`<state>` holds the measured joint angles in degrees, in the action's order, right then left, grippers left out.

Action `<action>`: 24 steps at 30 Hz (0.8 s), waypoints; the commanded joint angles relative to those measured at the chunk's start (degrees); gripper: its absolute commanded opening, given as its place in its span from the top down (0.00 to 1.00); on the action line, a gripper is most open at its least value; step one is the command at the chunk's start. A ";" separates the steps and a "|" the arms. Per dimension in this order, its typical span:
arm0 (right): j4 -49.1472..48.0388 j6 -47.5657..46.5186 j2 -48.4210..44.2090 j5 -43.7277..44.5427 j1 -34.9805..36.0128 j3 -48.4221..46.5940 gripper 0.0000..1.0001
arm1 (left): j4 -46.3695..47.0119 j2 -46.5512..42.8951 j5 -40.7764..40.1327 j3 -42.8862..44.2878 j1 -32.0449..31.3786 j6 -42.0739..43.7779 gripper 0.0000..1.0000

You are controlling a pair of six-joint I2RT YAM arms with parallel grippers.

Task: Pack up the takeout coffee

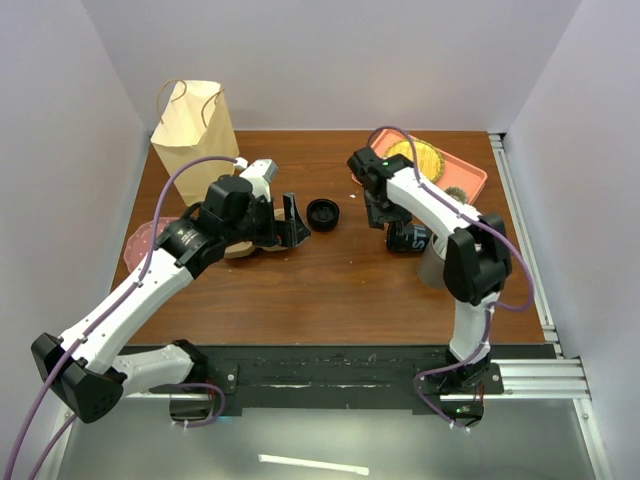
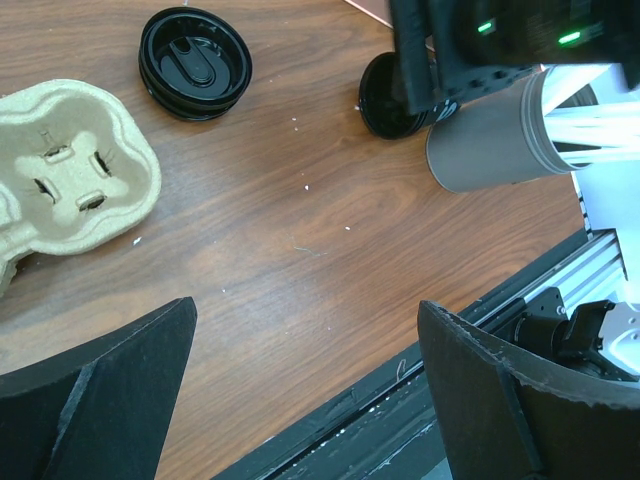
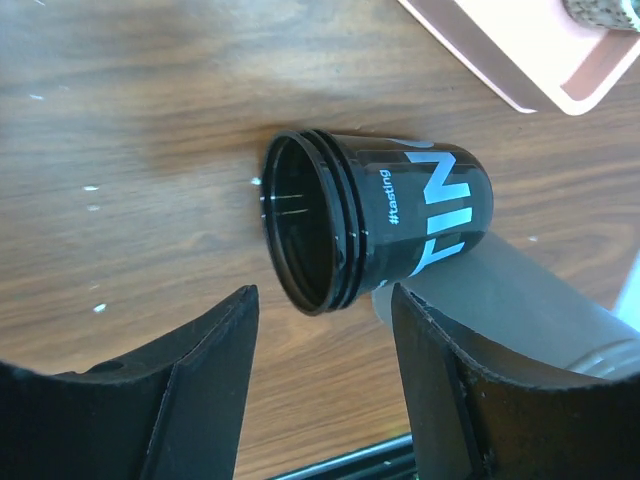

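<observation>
Jaws wide; speckled wooden table (image 1: 330, 285), pale walls (image 1: 330, 60)

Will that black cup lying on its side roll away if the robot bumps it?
Probably: the black cup lies on its round side, and its taper would likely curve its path. The grey cup beside it may block it. Lidless and seemingly empty, it is probably light.

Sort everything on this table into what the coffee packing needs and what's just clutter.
For the job:
- black cup, on its side, open
- black lid
- pulp cup carrier
- probably the paper bag

Lying about:
- grey cup
- pink tray
- pink plate
</observation>
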<state>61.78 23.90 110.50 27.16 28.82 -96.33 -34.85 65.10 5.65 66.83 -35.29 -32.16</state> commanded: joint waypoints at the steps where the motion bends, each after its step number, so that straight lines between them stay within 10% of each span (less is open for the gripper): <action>1: 5.89 2.38 3.75 10.54 0.98 -4.99 0.40 | 1.01 -0.41 -0.90 1.11 -0.04 0.26 0.03; 7: 8.88 3.26 8.06 16.17 0.89 -6.23 0.43 | 1.10 -0.76 -1.08 0.94 -0.13 0.26 0.03; 15: 5.64 1.95 5.09 13.80 0.98 -6.76 0.85 | 0.93 -1.03 -1.78 0.85 -0.04 0.35 0.03; 24: -5.05 2.37 -6.07 -5.76 0.10 -3.36 0.93 | 0.40 3.17 -4.32 3.91 -0.04 -0.01 0.05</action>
<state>65.41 24.60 111.50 33.26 29.61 -102.76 -35.03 65.14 3.68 66.83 -35.29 -32.14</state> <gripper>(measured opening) 0.088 0.958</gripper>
